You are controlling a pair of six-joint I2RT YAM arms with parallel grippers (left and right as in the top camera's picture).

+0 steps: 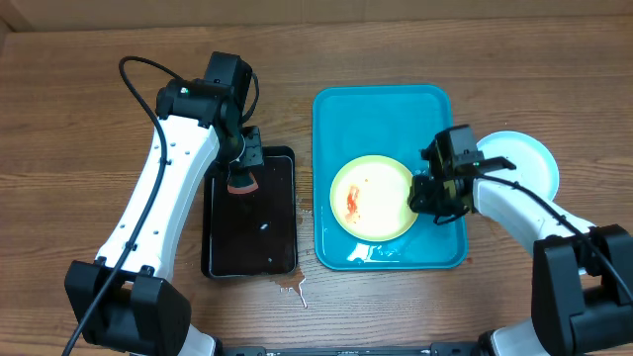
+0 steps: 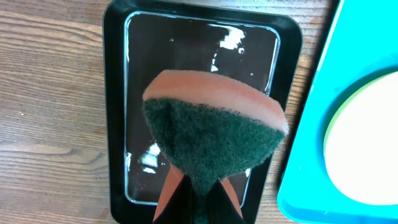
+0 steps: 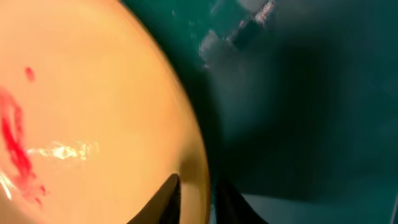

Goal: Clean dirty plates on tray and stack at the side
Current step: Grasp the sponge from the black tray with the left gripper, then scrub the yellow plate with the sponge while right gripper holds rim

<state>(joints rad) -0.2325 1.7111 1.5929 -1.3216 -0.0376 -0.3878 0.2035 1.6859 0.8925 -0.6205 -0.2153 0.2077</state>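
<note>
Two plates are showing from overhead. We are noting one yellow-green plate (image 1: 381, 213) lying on the turquoise tray (image 1: 341, 119), in its lower half, white centre up, with a red smear (image 1: 353, 203) running left of its middle. The blue-rimmed plate (image 1: 524, 158) is sitting off the tray on the table (image 1: 79, 99), just beside the tray's right edge, and the right arm is crossing over part of it. We are seeing the right gripper (image 1: 422, 194) sitting at the yellow-green plate's right rim. In the right wrist view its fingers (image 3: 166, 199) are straddling that rim, one over the plate's face and one outside it, both still a little apart, so we are logging this claw as closing on the plate. Whether the plate is lifting off the tray floor at all, we cannot tell. Some water (image 1: 371, 254) is pooling on the tray just below the plate. The left gripper (image 1: 240, 170) is hanging over the black tray (image 1: 267, 247), which is lying on the table left of the turquoise tray, a narrow strip of wood between them. Its claw is clamping a sponge (image 1: 240, 184), orange foam with a dark green scouring face, bunched into a fan where the jaws are squeezing it. The sponge is not touching the black tray. That tray is holding a thin, glinting film of liquid. We are also marking a small puddle (image 1: 295, 289) lying on the table just below its lower right corner.
</note>
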